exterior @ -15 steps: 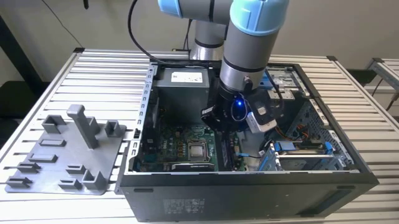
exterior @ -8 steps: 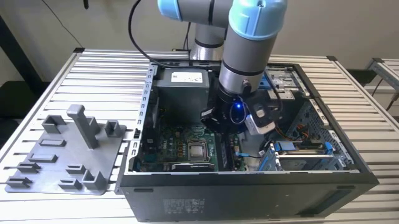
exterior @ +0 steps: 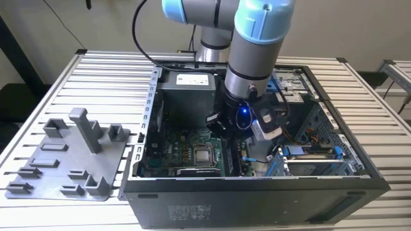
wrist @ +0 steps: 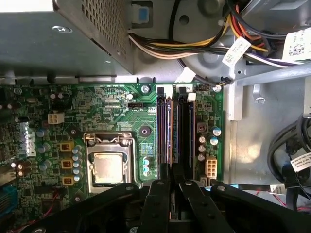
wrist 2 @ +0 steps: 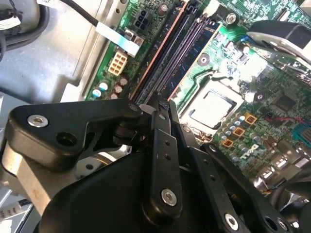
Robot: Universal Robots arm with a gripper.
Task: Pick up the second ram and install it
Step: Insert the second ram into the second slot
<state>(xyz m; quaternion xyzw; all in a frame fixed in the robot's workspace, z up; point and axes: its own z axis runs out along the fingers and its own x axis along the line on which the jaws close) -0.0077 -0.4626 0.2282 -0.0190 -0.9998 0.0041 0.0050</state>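
1. The gripper (wrist: 170, 187) hangs low inside the open computer case (exterior: 257, 190), its fingers drawn close together over the memory slots (wrist: 176, 131) so a stick can be pressed straight down.
2. The second ram (wrist 2: 160, 104) appears to be the thin dark edge pinched between the fingertips, directly above the slots; the grip hides most of it.
3. The grey fixture tray (exterior: 64, 159) sits well apart, outside the case.
4. Cable labels (wrist: 235, 51) carry print too small to read.

Open computer case (exterior: 257, 192) on slatted table (exterior: 51, 91); fixture tray (exterior: 67, 163) beside it on exterior view's left. My gripper (wrist: 170, 187) inside case, over memory slots (wrist: 176, 131). Processor socket (wrist: 108, 165) beside slots on motherboard (wrist: 107, 109).
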